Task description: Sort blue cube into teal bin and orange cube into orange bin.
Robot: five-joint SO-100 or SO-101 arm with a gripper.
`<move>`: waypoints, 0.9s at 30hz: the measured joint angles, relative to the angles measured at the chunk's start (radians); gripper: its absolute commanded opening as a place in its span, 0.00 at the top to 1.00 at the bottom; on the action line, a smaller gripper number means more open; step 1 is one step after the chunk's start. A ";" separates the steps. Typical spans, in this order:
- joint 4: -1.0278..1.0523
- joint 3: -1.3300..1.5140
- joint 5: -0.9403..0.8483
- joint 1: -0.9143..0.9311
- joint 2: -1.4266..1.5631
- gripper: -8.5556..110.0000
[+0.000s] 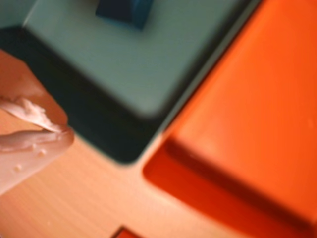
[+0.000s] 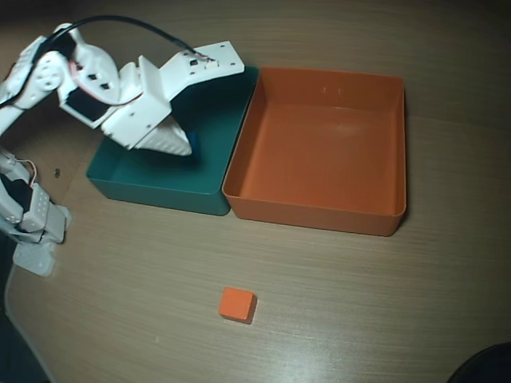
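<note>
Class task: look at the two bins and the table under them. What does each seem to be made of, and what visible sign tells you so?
Teal bin and orange bin: probably moulded plastic, with smooth uniform colour and thin upright walls. Table: wood or wood-look laminate, with fine grain lines; which one cannot be told.

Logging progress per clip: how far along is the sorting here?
Done: the blue cube lies in the teal bin. In hand: nothing seen; the gripper hangs over that bin. Left: the orange cube sits on the table, and the orange bin is empty.
</note>
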 measured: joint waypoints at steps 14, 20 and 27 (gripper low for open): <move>-0.275 -0.069 -0.002 0.356 -0.064 0.83; -0.396 -0.075 -0.009 0.403 -0.206 0.66; -0.451 -0.075 -0.011 0.403 -0.327 0.63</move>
